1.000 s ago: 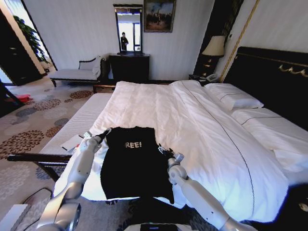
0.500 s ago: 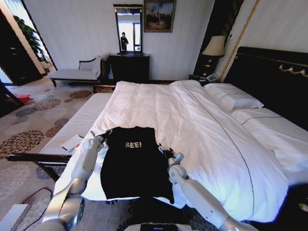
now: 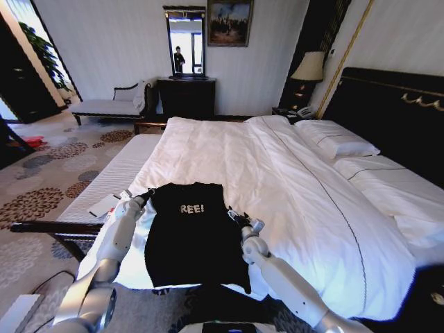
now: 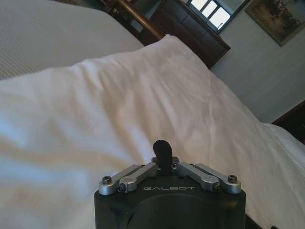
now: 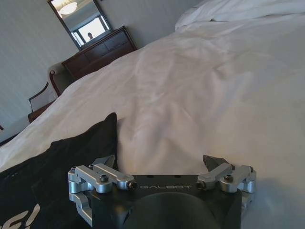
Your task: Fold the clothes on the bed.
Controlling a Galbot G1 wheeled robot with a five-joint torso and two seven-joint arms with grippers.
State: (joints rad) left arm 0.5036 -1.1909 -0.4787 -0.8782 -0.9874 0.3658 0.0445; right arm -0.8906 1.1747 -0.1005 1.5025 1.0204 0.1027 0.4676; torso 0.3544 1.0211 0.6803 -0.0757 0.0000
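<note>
We see the black T-shirt flat at the foot edge of the bed, lettering up. Left gripper at the shirt's upper left corner; right gripper at its right edge.

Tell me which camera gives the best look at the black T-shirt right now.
The head view: the whole black T-shirt lies flat on the white duvet between both arms, lettering visible. The right wrist view catches one corner beside the right pincer; the left wrist view faces duvet.
</note>
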